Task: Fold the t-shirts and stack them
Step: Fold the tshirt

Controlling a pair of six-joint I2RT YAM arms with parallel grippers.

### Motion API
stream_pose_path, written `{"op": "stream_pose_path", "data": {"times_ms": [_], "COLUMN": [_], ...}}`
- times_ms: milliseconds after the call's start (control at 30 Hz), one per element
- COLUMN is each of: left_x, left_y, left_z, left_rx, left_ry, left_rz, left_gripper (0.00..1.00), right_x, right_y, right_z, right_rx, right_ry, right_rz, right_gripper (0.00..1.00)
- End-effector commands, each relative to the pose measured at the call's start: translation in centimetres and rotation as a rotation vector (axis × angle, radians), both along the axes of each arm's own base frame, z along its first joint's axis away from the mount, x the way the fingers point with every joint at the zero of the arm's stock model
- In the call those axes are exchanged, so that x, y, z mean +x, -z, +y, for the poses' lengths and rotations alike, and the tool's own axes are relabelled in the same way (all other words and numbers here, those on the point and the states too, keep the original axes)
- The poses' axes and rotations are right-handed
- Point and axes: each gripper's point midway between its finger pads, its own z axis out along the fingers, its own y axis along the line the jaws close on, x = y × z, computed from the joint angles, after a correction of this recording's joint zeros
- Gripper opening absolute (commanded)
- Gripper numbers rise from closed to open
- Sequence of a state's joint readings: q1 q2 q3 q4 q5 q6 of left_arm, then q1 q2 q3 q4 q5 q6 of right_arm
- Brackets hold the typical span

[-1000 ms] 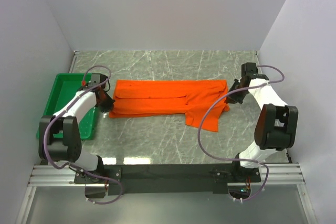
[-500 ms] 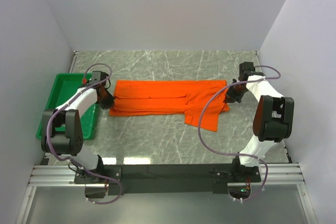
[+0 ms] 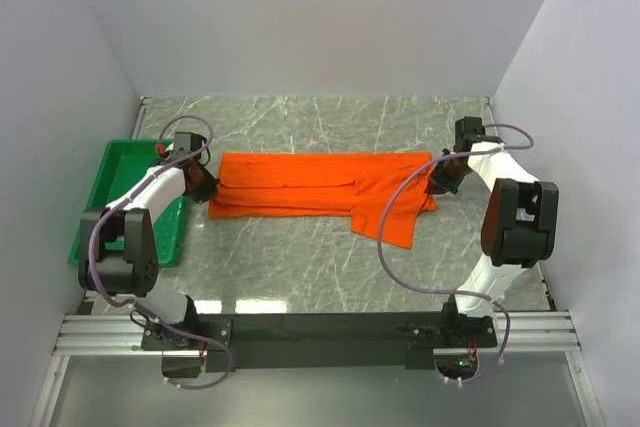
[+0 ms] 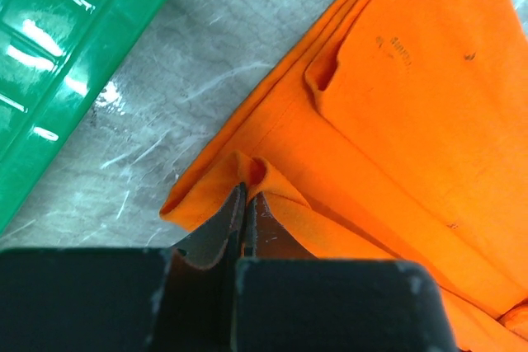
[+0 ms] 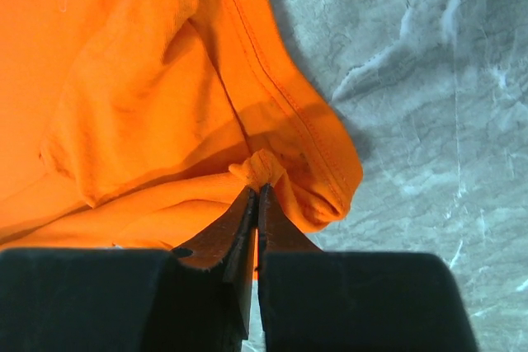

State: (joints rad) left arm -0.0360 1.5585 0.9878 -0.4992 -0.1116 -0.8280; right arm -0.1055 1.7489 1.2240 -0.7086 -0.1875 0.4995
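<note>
Since a second ago, the left gripper [image 3: 207, 185] has barely moved, staying shut on the shirt's edge beside the green tray. One orange t-shirt [image 3: 300, 185] lies as a long band on the table [image 3: 300, 257], outside the single tray and just beside it. Both grippers are clamped on its cloth: the left pinches the edge nearest the tray, the right gripper [image 3: 438, 181] the end farthest from it.

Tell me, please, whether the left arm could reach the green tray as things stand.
Probably yes: the green tray lies right beside the left end effector with nothing between, though it is shut on the edge of the orange t-shirt.
</note>
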Motion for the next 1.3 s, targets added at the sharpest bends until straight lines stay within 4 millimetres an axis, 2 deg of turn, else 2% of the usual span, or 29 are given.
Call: {"op": "stream_pose_path", "data": {"times_ms": [0, 267, 633, 733, 833, 867, 900, 933, 967, 1000, 1033, 1067, 1100, 1133, 1167, 1200, 1233, 1267], "left_x": [1.1, 0.6, 0.4, 0.5, 0.8, 0.9, 1.2, 1.3, 1.3, 1.6, 1.6, 1.7, 1.7, 1.6, 1.4, 1.1, 0.8, 0.4], "left_y": [-0.3, 1.1, 2.6, 2.5, 1.5, 1.0, -0.4, -1.2, -2.0, -3.8, -4.6, -5.5, -7.0, -7.7, -8.9, -9.3, -9.7, -9.9], "left_z": [0.9, 1.1, 1.2, 1.2, 1.1, 1.1, 1.1, 1.2, 1.1, 1.2, 1.2, 1.2, 1.1, 1.0, 0.7, 0.4, 0.2, -0.1], "left_rx": [0.033, 0.027, 0.027, 0.026, 0.024, 0.023, 0.023, 0.027, 0.03, 0.034, 0.037, 0.037, 0.043, 0.045, 0.049, 0.049, 0.049, 0.05], "left_ry": [-0.022, -0.061, -0.08, -0.081, -0.072, -0.068, -0.066, -0.066, -0.062, -0.057, -0.051, -0.043, -0.022, -0.01, 0.014, 0.029, 0.045, 0.071], "left_rz": [-0.046, -0.023, 0.008, 0.007, -0.021, -0.037, -0.077, -0.097, -0.111, -0.161, -0.18, -0.202, -0.236, -0.25, -0.277, -0.28, -0.286, -0.288], "left_gripper": [0.01, 0.01, 0.01, 0.01, 0.13, 0.25, 0.32, 0.46, 0.53, 0.59, 0.69, 0.75, 0.8, 0.88, 0.9, 0.93, 0.99, 0.99], "right_x": [2.2, 3.1, 3.6, 3.7, 3.7, 3.7, 3.8, 3.7, 3.5, 3.4, 3.3, 2.5, 2.2, 1.3, 0.8, 0.3, -0.9, -1.6], "right_y": [-1.1, -1.4, -0.3, 0.1, -0.5, -0.8, -2.0, -2.5, -3.0, -4.3, -5.0, -4.8, -6.0, -5.6, -6.4, -6.3, -5.3, -5.4], "right_z": [-0.7, -0.8, -0.7, -0.7, -0.7, -0.9, -1.0, -1.0, -1.1, -1.1, -1.2, -1.0, -0.9, -0.7, -0.2, 0.5, 1.1, 1.8], "right_rx": [-0.007, -0.014, -0.02, -0.02, -0.026, -0.034, -0.043, -0.049, -0.059, -0.065, -0.069, -0.068, -0.067, -0.064, -0.059, -0.035, -0.015, 0.003], "right_ry": [0.018, 0.017, 0.01, 0.015, 0.017, 0.019, 0.017, 0.016, 0.017, 0.021, 0.025, 0.027, 0.033, 0.03, 0.019, 0.003, -0.01, -0.027], "right_rz": [-0.069, -0.083, -0.076, -0.077, -0.096, -0.105, -0.136, -0.152, -0.165, -0.199, -0.219, -0.214, -0.251, -0.243, -0.269, -0.271, -0.247, -0.253], "right_gripper": [0.06, 0.06, 0.06, 0.12, 0.23, 0.3, 0.34, 0.4, 0.42, 0.44, 0.46, 0.48, 0.49, 0.49, 0.49, 0.49, 0.49, 0.49]}}
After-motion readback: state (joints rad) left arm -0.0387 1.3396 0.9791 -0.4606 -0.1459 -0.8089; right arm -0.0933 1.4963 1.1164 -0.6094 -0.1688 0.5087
